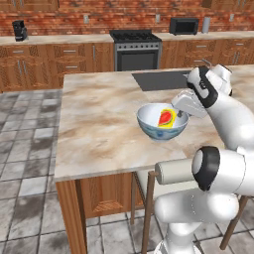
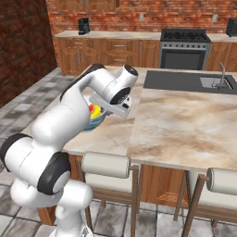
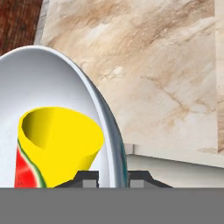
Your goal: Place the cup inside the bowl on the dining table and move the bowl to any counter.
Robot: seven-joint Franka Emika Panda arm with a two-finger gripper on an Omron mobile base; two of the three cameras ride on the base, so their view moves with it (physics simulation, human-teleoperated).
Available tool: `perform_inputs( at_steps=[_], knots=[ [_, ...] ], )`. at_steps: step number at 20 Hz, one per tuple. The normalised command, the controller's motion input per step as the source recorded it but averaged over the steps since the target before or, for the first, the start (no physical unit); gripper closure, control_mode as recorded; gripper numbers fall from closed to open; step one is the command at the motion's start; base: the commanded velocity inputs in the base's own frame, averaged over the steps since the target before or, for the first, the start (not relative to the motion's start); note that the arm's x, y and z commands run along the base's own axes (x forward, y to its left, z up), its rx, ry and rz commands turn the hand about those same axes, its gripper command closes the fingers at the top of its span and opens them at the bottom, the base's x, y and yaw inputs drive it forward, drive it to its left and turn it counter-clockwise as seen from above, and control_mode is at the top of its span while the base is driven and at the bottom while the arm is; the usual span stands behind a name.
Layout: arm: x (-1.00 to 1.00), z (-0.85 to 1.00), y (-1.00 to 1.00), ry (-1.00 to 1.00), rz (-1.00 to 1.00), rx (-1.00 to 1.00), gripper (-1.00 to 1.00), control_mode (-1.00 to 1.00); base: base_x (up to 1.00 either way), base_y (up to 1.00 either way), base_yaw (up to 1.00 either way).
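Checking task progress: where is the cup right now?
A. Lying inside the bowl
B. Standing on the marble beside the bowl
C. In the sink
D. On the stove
A: the yellow cup lies tilted against the white inside of the bowl, which is held above the dining table.

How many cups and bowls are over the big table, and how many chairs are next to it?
Cups: 1, the yellow cup lying inside the bowl
Bowls: 1, the bowl held above the dining table
Chairs: 2, one chair and another chair at the table's near edge
Total: 4
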Motion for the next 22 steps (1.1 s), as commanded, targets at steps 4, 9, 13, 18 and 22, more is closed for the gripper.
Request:
perform_inputs(
  at_steps=[4, 9, 13, 18, 22],
  knots=[
    [-0.57, 0.16, 0.0, -0.02, 0.0, 0.0, 1.0, -1.0, 0.0, 0.0, 0.0],
    [0.0, 0.0, 0.0, 0.0, 0.0, 0.0, 1.0, -1.0, 0.0, 0.0, 0.0],
    [0.0, 0.0, 0.0, 0.0, 0.0, 0.0, 1.0, -1.0, 0.0, 0.0, 0.0],
    [0.0, 0.0, 0.0, 0.0, 0.0, 0.0, 1.0, -1.0, 0.0, 0.0, 0.0],
    [0.0, 0.0, 0.0, 0.0, 0.0, 0.0, 1.0, 1.0, 0.0, 0.0, 0.0]
  ],
)
